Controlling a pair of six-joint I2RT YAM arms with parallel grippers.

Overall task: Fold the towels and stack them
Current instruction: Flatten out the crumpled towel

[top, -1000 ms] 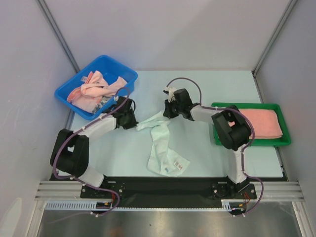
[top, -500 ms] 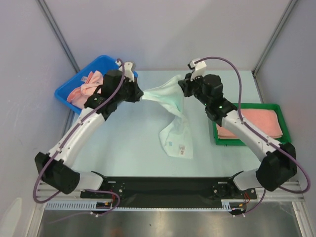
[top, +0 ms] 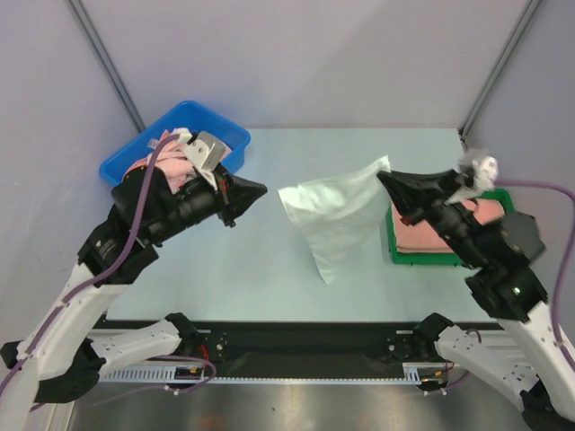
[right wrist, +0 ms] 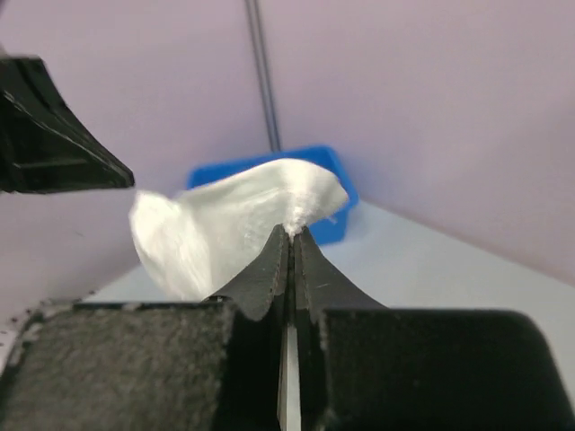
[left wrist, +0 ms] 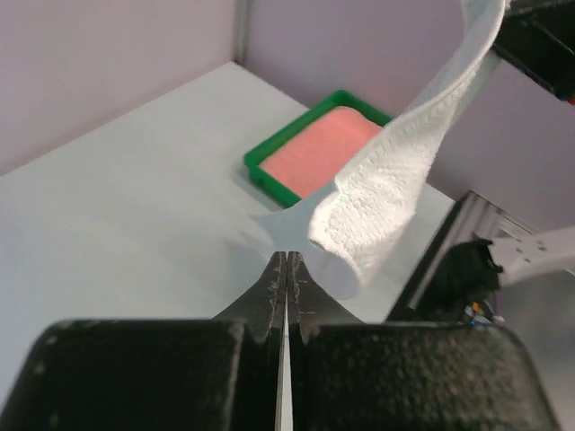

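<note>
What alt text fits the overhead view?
The right pincer holds a pale mint towel aloft by a corner; the left pincer is shut just clear of it. Pink towels sit in a blue bin at left and a green tray at right.

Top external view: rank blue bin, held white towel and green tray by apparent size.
1. blue bin and white towel: about alike; the towel is held up nearer the camera, the bin partly hidden.
2. green tray, mostly hidden.

We see the left arm (top: 67, 305) and the right arm (top: 503, 260) built of white link shells and black joint housings. Purple cables (top: 539, 186) trail along each, and the black fingers (left wrist: 268, 296) taper to thin wedges.
</note>
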